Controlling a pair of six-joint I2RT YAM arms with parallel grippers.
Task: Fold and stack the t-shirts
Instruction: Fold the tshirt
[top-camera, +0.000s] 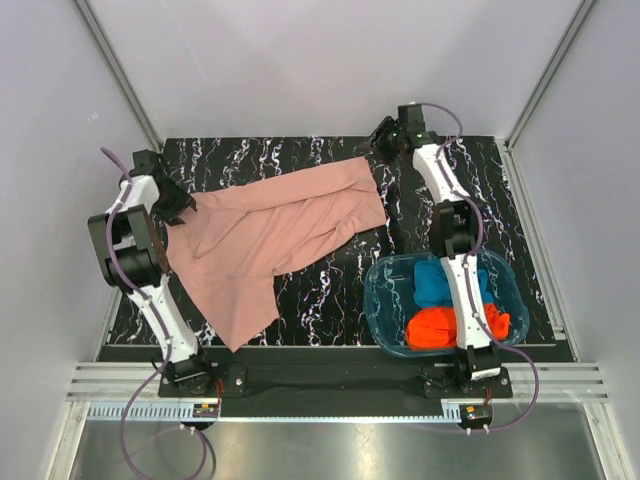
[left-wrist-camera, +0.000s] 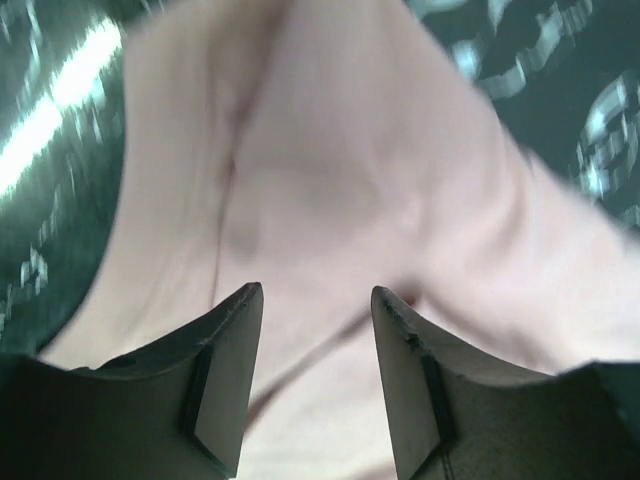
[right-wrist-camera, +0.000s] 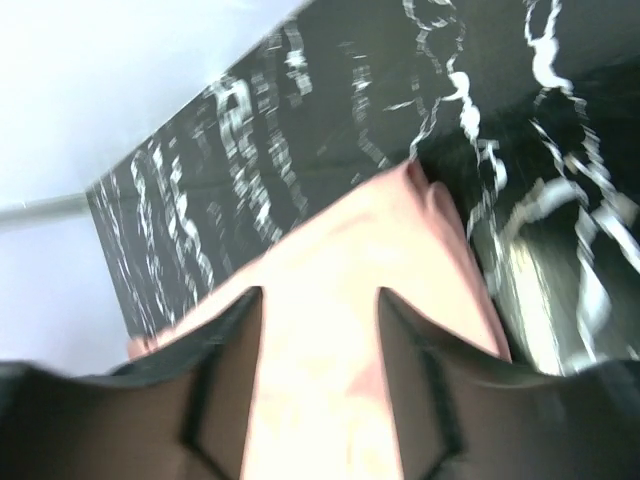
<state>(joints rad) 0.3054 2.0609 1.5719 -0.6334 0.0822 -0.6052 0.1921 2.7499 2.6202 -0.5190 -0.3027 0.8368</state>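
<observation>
Black white-veined marble-look surface (top-camera: 330, 290), plain white walls around it.

Nearest, on the right: translucent blue plastic tub (top-camera: 372, 300), right arm's base link crossing over it. Inside, orange-red crumpled t-shirt (top-camera: 432, 328) at the near end and blue crumpled t-shirt (top-camera: 435, 280) just behind it, touching. Both unfolded and waiting.

Large dusty-pink cloth t-shirt (top-camera: 270, 235) lies on the surface left of the tub, apart from it. It is spread but creased. Its long axis runs diagonally, from a near-left corner by the left arm's base to a far-right corner.

Left tool (top-camera: 178, 205) sits mid-depth at the shirt's left edge, with folds fanning out from it. In the wrist view its fingers (left-wrist-camera: 225, 380) stand apart over pink cloth that fills the gap. Jaws parted, no pinch seen.

Farthest: right tool (top-camera: 385, 140) at the shirt's far-right corner. Its fingers (right-wrist-camera: 225, 400) are spread too, with the cloth running between them to a corner tip beyond. Parted as well.

Judgement: the step in hand is laying the pink shirt flat, no fold made yet. The tools sit at opposite ends of the shirt's far edge, each nearest its own end. The next move turns on closing both and pulling along that edge.
</observation>
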